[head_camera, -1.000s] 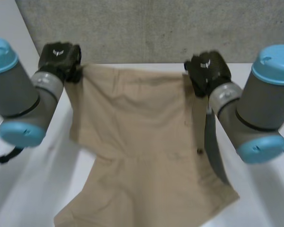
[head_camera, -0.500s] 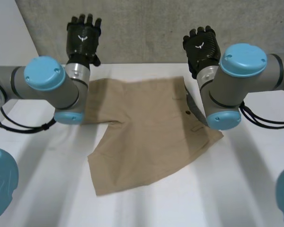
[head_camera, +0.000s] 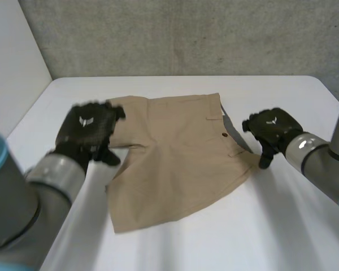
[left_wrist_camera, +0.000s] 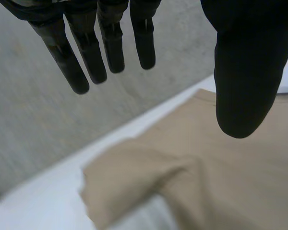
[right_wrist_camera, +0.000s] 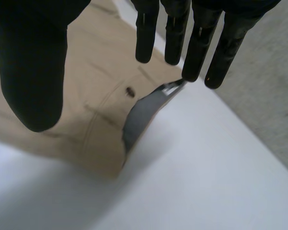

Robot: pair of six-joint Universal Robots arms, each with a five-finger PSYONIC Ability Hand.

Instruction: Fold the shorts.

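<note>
Left hand (head_camera: 87, 132) is seen in the head view at the middle left of the frame, over the left edge of the tan shorts (head_camera: 175, 158). Whether the cloth is touched cannot be told from there. The shorts are laid out on the white counter (head_camera: 282, 226) in the centre of the frame, with a dark button (head_camera: 224, 134) near their right edge. The right hand (head_camera: 271, 132) is placed at the middle right, just beside that edge.

From the left wrist view, the left hand is shown wide, its fingers (left_wrist_camera: 86, 52) straight and spread and the thumb held apart. Nothing is gripped. A rumpled corner of the shorts (left_wrist_camera: 134, 177) is seen below the fingertips, with a grey wall (left_wrist_camera: 38, 120) beyond them.

From the right wrist view, the right hand is likewise shown wide, its fingers (right_wrist_camera: 197, 43) straight, the thumb apart, and nothing held. The buttoned edge of the shorts (right_wrist_camera: 86, 86) is spread under the palm, with bare counter (right_wrist_camera: 206, 167) beside it.
</note>
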